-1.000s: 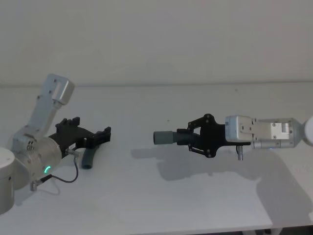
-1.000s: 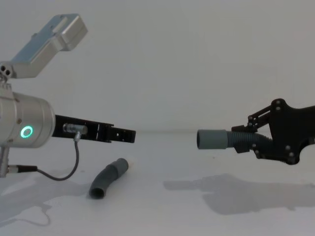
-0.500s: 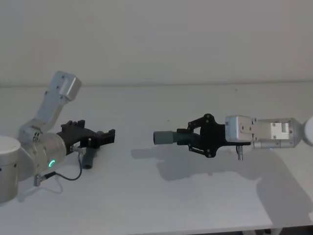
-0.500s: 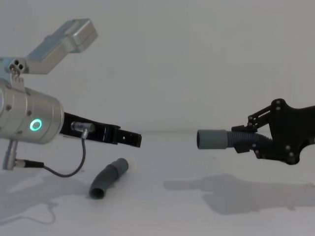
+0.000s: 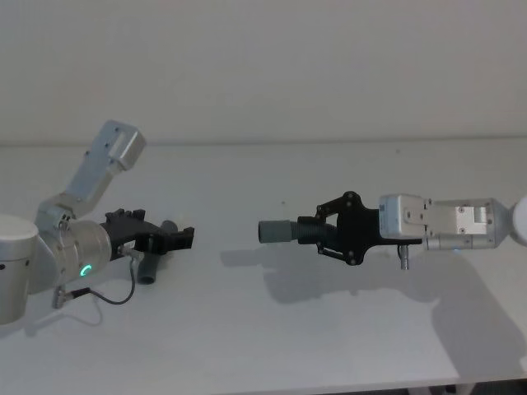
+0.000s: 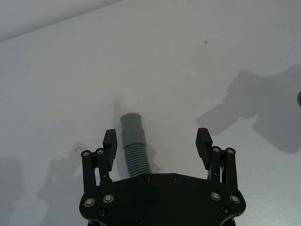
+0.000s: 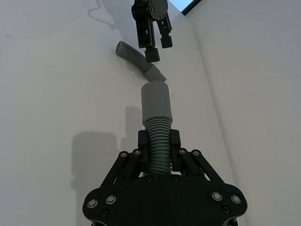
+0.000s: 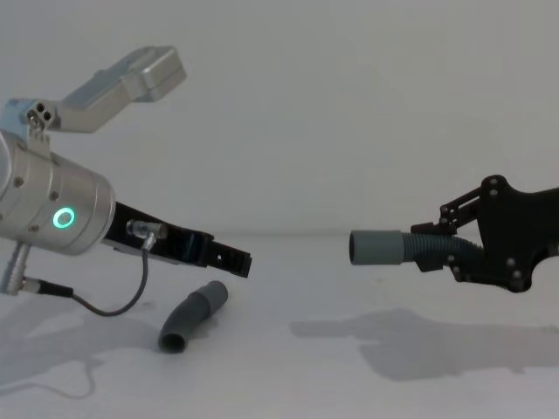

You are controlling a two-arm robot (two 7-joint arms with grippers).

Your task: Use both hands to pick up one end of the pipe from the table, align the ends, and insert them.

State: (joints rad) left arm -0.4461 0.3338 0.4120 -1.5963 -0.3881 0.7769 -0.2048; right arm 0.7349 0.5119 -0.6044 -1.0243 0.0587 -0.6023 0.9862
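Note:
One pipe piece (image 5: 148,268) (image 8: 192,314) lies on the white table (image 5: 263,337), curved and dark grey. Its grey-cuffed end (image 6: 129,102) points away from my left gripper (image 6: 156,137). That gripper (image 5: 183,239) (image 8: 234,260) is open and tilted down just above the lying piece, which sits between the fingers nearer one side, untouched. My right gripper (image 5: 319,233) (image 8: 434,253) (image 7: 159,140) is shut on the ribbed body of the other pipe piece (image 5: 284,231) (image 8: 384,248) (image 7: 156,115). It holds that piece level above the table, its open cuff facing the left gripper (image 7: 158,49).
A thin black cable (image 8: 113,305) loops down from the left wrist to near the table. A pale wall (image 5: 263,74) rises behind the table. The table's front edge (image 5: 247,387) runs well in front of both arms. Bare surface lies between the two grippers.
The left gripper has tipped downward and moved forward over the lying pipe piece. The right gripper and its held piece have stayed still.

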